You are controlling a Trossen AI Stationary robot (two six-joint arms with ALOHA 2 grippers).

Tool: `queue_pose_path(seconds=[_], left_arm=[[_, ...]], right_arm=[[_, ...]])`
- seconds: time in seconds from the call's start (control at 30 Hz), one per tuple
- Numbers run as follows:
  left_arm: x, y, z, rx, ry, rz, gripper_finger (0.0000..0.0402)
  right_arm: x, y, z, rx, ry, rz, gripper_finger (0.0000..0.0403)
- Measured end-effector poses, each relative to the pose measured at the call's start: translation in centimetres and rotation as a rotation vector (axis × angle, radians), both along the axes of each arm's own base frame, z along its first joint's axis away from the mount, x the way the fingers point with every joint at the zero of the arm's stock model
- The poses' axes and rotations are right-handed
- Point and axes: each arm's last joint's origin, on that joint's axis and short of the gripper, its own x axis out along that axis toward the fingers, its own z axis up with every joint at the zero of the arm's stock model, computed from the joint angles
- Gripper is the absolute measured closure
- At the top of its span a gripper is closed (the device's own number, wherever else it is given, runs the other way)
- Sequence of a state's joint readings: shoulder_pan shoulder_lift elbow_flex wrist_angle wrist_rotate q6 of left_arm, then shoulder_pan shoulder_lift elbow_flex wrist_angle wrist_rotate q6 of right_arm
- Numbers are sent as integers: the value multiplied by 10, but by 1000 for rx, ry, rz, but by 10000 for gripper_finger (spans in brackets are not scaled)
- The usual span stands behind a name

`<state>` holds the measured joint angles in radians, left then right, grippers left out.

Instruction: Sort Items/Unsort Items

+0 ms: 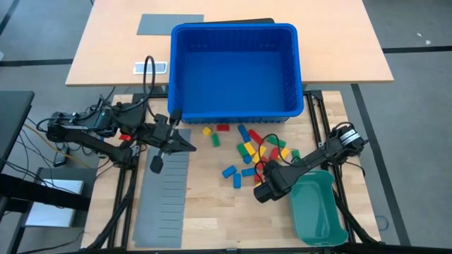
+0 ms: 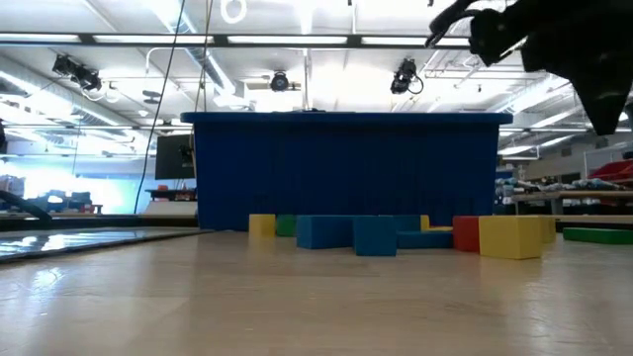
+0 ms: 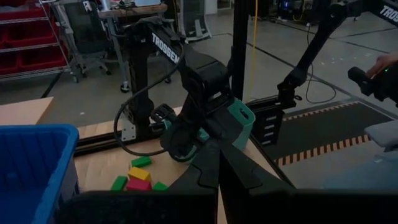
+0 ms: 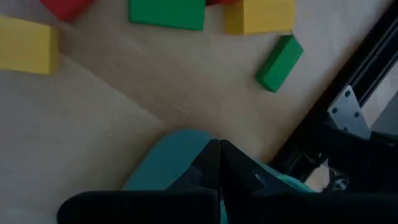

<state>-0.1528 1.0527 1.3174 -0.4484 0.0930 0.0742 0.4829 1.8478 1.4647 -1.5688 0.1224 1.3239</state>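
The right gripper (image 1: pixel 264 189) hangs low over the wood table (image 1: pixel 212 212), at the far left corner of the teal tray (image 1: pixel 318 212) and just short of the blocks (image 1: pixel 247 152). Its fingers (image 4: pixel 214 171) are pressed together with nothing between them; the wrist view shows the closed tips over the tray's rounded rim, and whether they touch it is hard to say from that angle.

The left gripper (image 1: pixel 189 147) waits over the top edge of the grey divider sheet (image 1: pixel 162 204), its fingers (image 3: pixel 217 174) also shut on nothing, pointing toward the blocks.

The blocks lie loose on the table in front of the blue bin (image 1: pixel 236 70), scattered between the sheet and the tray: a yellow, a red and a green one near the bin's front wall, a mixed cluster of red, yellow, green and blue further right, and three blue ones apart toward the near side. None sits in the tray or the bin as far as the high view shows. From the low view they form a row before the bin's dark blue wall, with a yellow block (image 2: pixel 511 237) closest on the right
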Motion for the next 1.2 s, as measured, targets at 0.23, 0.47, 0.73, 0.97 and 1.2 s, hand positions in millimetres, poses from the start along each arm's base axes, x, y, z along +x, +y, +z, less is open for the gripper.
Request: queue_pose_path(seconds=[0.23,0.47,0.73,0.97,1.2], left_arm=[[0,0,0,3,4,5,394],[-6,-10,-15,24,158,45,394],[-12,-34,-36,-101,413,49,394],[-5,-75,-59,-141,598,3,394],[-2,-121,-95,-55,770,89,394]], right_arm=[[-12,-5,28,-76,-181,-9,402],[-9,7,61,-184,-664,174,403],[24,26,55,-179,-837,371,402],[46,40,38,-171,-881,449,402],[66,54,16,-117,-913,493,401]])
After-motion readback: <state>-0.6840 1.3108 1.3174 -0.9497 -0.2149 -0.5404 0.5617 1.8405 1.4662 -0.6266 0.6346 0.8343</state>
